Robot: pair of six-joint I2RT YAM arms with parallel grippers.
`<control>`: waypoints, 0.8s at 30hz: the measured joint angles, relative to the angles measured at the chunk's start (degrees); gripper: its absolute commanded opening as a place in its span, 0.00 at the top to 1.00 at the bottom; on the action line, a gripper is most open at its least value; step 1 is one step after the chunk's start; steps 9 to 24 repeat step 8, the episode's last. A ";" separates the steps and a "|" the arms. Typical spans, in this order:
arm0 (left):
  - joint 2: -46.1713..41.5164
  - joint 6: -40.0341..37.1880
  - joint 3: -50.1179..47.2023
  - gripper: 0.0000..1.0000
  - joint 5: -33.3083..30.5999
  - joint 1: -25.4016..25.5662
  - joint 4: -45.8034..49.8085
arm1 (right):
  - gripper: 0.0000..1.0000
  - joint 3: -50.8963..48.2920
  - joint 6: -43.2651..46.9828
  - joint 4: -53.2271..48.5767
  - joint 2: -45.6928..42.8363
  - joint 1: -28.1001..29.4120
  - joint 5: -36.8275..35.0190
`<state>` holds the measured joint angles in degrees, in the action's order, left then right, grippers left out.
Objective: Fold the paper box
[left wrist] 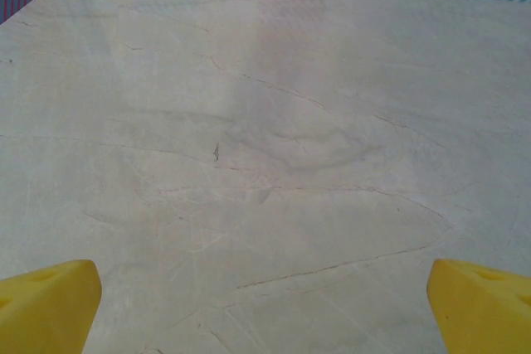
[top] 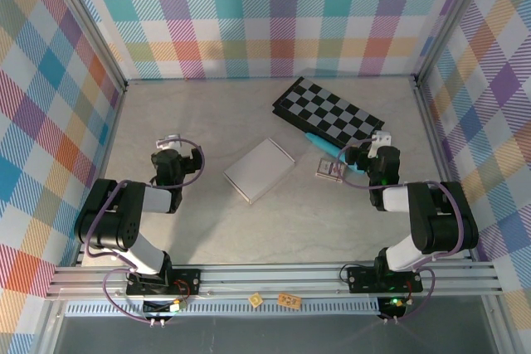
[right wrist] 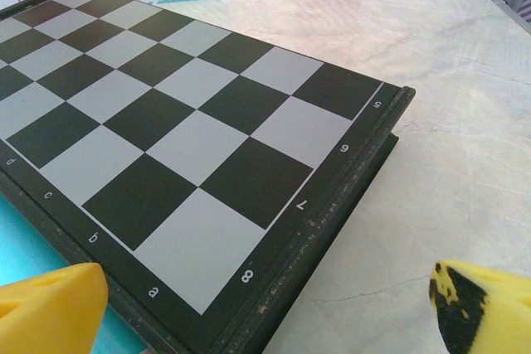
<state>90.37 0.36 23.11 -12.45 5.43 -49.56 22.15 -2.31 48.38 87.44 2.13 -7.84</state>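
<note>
Overhead, plaid walls (top: 249, 14) ring the marbled table (top: 207, 113); left tool (top: 170, 140) and right tool (top: 382, 140) gape empty.

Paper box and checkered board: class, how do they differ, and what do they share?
The paper box is plain white; the checkered board has black and grey squares. The paper box lies centrally; the checkered board lies farther back, to the right. The checkered board is longer than the paper box. Both are flat rectangles lying askew.
</note>
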 measured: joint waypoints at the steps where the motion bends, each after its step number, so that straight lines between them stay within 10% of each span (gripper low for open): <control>1: 0.00 0.00 0.00 0.00 0.00 0.00 0.00 | 0.01 0.00 0.00 0.02 0.00 0.00 0.00; 24: 0.00 0.00 0.00 0.00 0.00 0.00 0.02 | 0.01 0.11 0.04 -0.50 0.00 -0.11 1.33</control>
